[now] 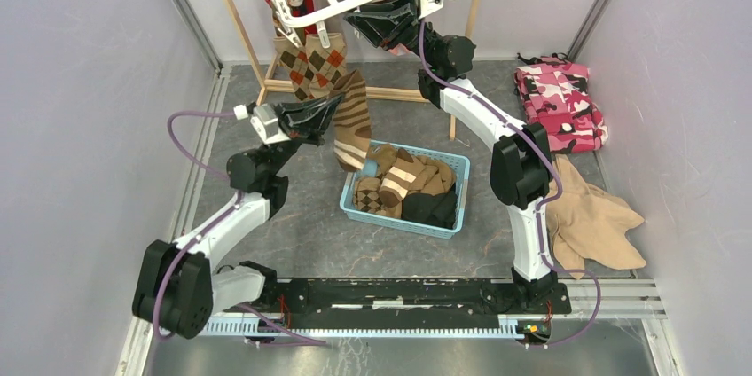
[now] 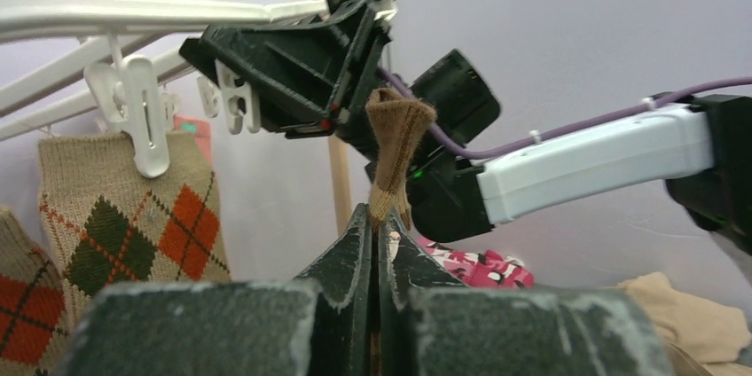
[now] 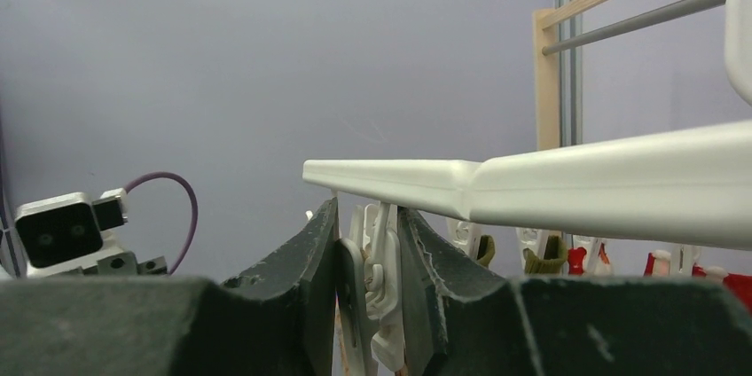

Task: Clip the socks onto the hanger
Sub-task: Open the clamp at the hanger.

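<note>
My left gripper point(image 1: 333, 106) is shut on the cuff of a brown-and-tan striped sock point(image 1: 353, 126), which hangs down over the basket's far left corner. In the left wrist view the cuff point(image 2: 396, 150) sticks up out of the shut jaws point(image 2: 383, 216), just below my right gripper point(image 2: 293, 66). My right gripper point(image 1: 356, 25) is under the near rim of the white hanger point(image 1: 324, 5). In the right wrist view its jaws point(image 3: 368, 216) press on both sides of a white clip point(image 3: 379, 283) under the rim point(image 3: 532, 185). Argyle socks point(image 1: 309, 64) hang clipped at the left.
A light blue basket point(image 1: 450, 161) in the middle holds several more socks point(image 1: 395, 185). A wooden frame stand point(image 1: 232, 17) carries the hanger. A pink camouflage cloth point(image 1: 560, 101) and a beige cloth point(image 1: 596, 221) lie at the right. Free clips point(image 2: 142, 114) dangle from the rim.
</note>
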